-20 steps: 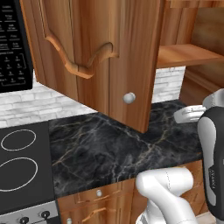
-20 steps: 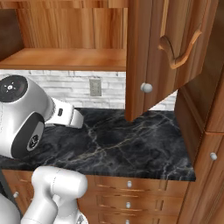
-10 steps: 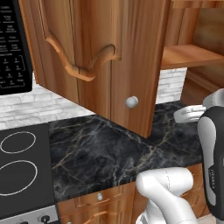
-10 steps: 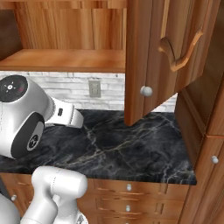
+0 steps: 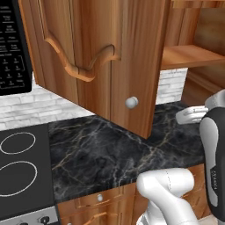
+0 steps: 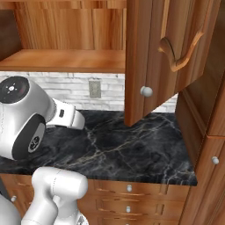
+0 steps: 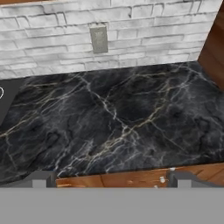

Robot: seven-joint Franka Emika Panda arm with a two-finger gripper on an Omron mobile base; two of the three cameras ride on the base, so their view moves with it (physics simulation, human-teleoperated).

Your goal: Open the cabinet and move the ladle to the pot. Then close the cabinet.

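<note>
So the arm (image 6: 26, 116) sits folded low over the counter (image 6: 132, 149), hand aimed down at the black marble, fingers (image 7: 41, 179) spread wide and holding nothing. The cabinet (image 5: 101, 57) hangs above, door swung open, wooden shelf (image 6: 66, 59) showing.

Small white characters in rows are seen on the black control panel of the microwave (image 5: 13, 52) at the left edge of the left base view, but they are too small and blurred to be read. A vertical line of light lettering is seen on the black part of the robot arm's link (image 5: 214, 176) at the right edge of the same view; it cannot be made out either. No other text, label or number can be read.
</note>
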